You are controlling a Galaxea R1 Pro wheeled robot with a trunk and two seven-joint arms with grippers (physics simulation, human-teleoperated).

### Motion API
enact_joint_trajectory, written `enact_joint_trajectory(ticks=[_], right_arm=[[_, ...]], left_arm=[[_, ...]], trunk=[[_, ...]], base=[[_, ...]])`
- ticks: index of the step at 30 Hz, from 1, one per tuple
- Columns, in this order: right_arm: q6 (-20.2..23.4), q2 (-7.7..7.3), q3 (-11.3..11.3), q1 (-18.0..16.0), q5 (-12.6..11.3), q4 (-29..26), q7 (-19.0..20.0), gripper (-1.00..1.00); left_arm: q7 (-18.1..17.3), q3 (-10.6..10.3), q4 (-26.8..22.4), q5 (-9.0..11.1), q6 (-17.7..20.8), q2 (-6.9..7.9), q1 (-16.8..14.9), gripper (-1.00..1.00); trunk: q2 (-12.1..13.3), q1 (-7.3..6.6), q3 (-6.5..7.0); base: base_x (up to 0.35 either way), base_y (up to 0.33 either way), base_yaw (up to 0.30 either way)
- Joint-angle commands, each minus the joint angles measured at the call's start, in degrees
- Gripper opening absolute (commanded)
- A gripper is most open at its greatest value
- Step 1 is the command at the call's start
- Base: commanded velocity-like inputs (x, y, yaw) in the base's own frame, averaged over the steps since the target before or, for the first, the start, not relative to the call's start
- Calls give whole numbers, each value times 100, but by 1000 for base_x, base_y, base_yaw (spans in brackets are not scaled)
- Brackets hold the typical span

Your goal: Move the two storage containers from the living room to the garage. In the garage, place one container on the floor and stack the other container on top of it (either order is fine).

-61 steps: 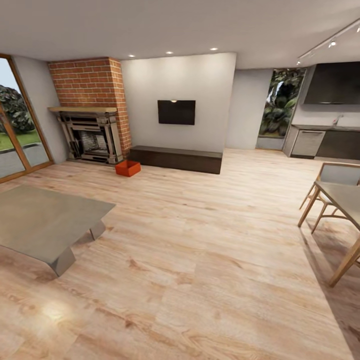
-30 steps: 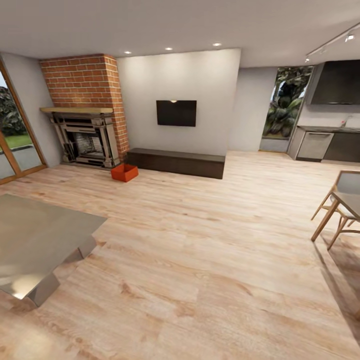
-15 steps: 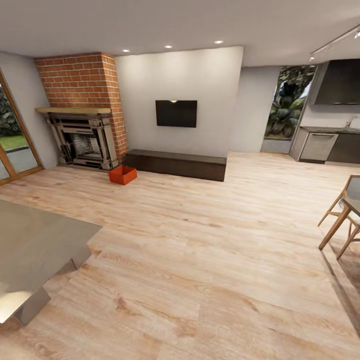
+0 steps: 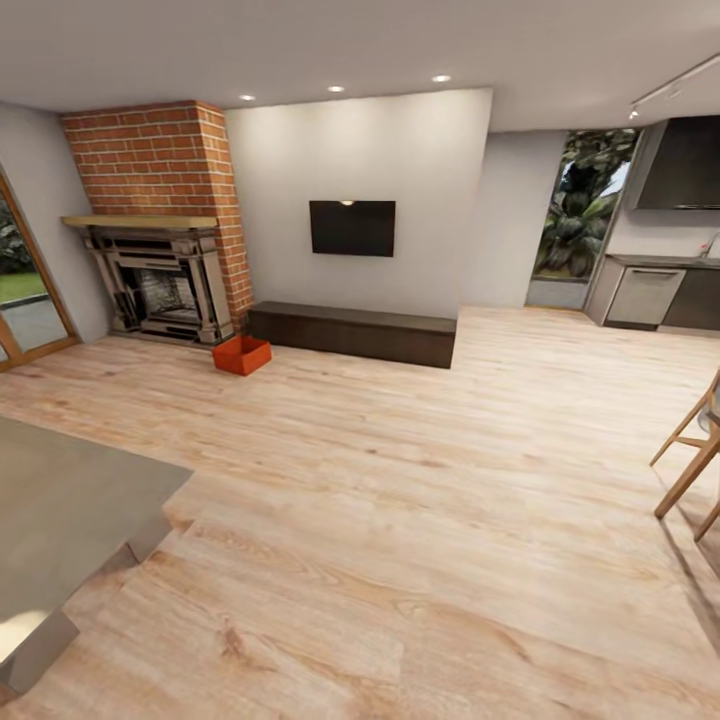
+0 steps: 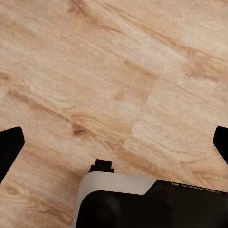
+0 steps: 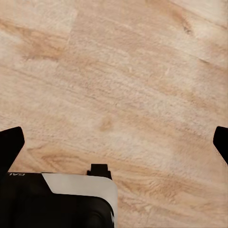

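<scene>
Orange-red, a storage container (image 4: 241,355) sits on the wood plank floor (image 4: 400,520) far across the living room from me, just in front of the fireplace (image 4: 160,288) under the brick chimney (image 4: 165,160) and near the left end of the long dark bench (image 4: 352,333). I can make out just one bin there. A grey low table (image 4: 60,520) is close at my left, chair legs (image 4: 690,465) at my right. My left jaws (image 5: 114,142) and right jaws (image 6: 114,142) are spread wide with nothing held, both over bare planks.
</scene>
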Motion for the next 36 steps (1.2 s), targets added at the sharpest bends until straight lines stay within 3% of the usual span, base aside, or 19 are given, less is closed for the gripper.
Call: enact_joint_trajectory(ticks=[1,30,36], right_arm=[[-9,-2,45,-5,7,4,-37,100],[-11,-2,24,-5,-9,4,-38,100],[-11,-6,-1,-5,-46,4,-38,100]], left_arm=[[-4,11,3,54,-17,-3,-4,100],[-4,-5,11,54,-21,-10,-4,100],[-11,-38,19,40,-299,20,-4,100]], trunk=[[-8,5,-10],[-8,5,-10],[-8,5,-10]], base=[[326,0,0],[326,0,0],[326,0,0]])
